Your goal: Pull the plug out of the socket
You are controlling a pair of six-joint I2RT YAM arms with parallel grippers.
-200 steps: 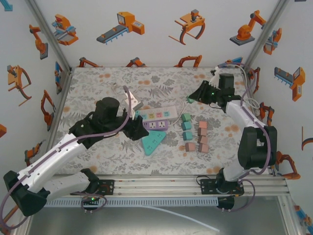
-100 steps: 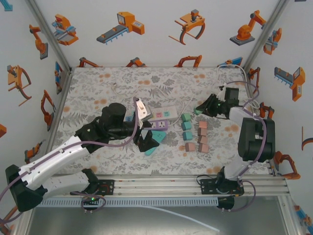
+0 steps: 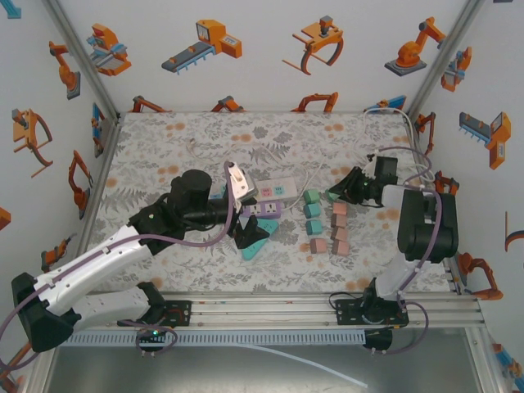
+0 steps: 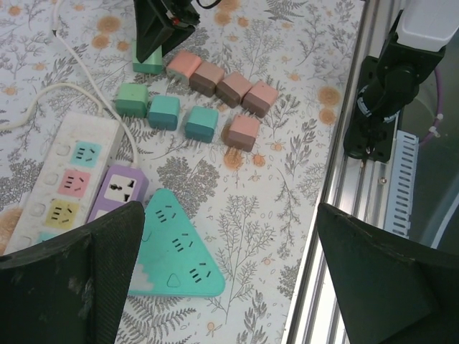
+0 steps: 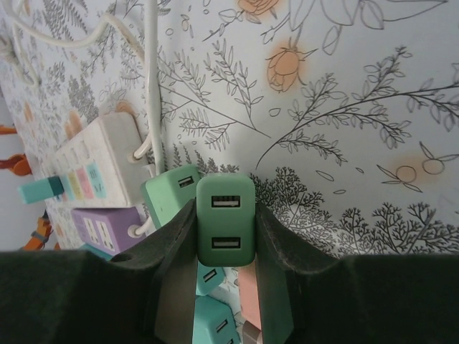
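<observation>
Right side of the table [image 3: 164, 155], at the far end of the loose adapter cubes [image 3: 326, 221]: green USB plug [image 5: 225, 229], ports facing the wrist cam. The right gripper [image 3: 338, 192] is clamped on both its flanks. The plug is seated in nothing and sits well apart from the white power strip [image 3: 277, 189]. Over the last second that arm has swung forward from the back of the table toward the cubes. My read: the unplug is done and this is carry/drop-off. The left gripper [image 3: 247, 232] has slid right along the strips and now hovers spread wide, empty, over the teal triangular socket [image 4: 174, 247], beside the purple socket [image 4: 118, 190]. It looks to have nothing left to brace.
</observation>
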